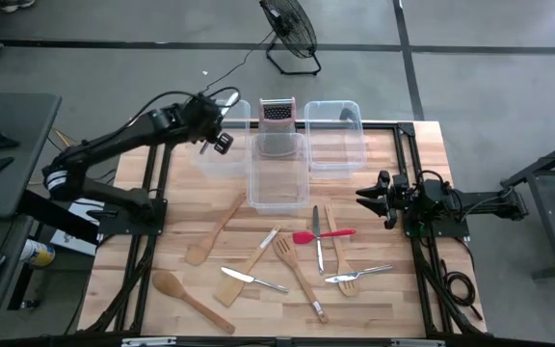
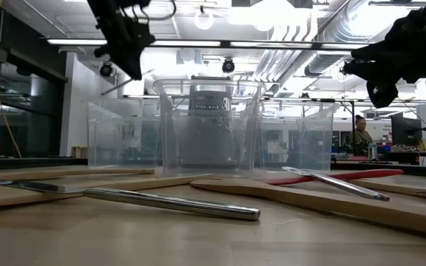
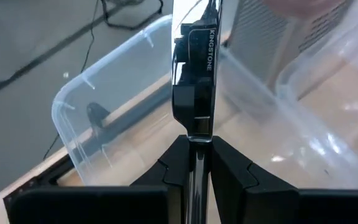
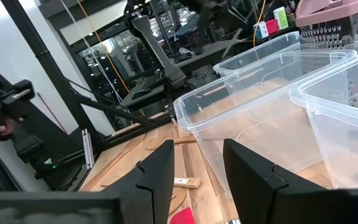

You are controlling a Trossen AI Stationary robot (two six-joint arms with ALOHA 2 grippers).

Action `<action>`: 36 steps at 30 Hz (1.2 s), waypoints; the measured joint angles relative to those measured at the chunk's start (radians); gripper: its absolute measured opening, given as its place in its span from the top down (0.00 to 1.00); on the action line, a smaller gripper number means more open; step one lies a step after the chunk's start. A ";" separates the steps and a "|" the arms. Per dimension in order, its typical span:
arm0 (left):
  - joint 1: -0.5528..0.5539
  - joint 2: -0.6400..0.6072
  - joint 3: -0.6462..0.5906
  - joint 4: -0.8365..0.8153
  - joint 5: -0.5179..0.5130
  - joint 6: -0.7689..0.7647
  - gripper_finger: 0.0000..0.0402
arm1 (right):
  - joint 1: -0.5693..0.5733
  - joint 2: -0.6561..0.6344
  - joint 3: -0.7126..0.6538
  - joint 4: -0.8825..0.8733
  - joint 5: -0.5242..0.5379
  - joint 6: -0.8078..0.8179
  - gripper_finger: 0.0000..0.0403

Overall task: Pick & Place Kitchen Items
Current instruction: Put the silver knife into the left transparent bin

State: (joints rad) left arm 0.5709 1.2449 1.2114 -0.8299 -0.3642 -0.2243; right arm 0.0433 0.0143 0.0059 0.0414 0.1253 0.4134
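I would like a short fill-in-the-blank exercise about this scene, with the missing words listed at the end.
1. The left gripper is shut on a metal ____.
2. It holds it above the ____ of the three clear bins, seen from above.
3. The right gripper is open and holds ____.
4. The grater stands behind the ____ bin.

Missing words: knife; left; nothing; middle

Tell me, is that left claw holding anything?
Yes. The left gripper is shut on a metal knife, held above the left clear bin.
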 joint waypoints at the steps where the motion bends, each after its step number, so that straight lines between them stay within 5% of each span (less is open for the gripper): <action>1: 0.021 0.013 0.000 0.000 0.018 0.010 0.90 | 0.000 0.000 0.000 0.000 0.000 0.000 0.68; 15: 0.172 0.171 0.000 -0.015 0.232 0.040 0.90 | 0.000 0.000 0.000 0.000 -0.001 0.000 0.68; 36: 0.195 0.288 0.000 -0.084 0.260 0.033 0.90 | 0.000 0.000 0.000 0.000 -0.001 0.000 0.68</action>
State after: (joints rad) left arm 0.7662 1.5333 1.2110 -0.9136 -0.1040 -0.1913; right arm 0.0437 0.0139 0.0055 0.0414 0.1242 0.4135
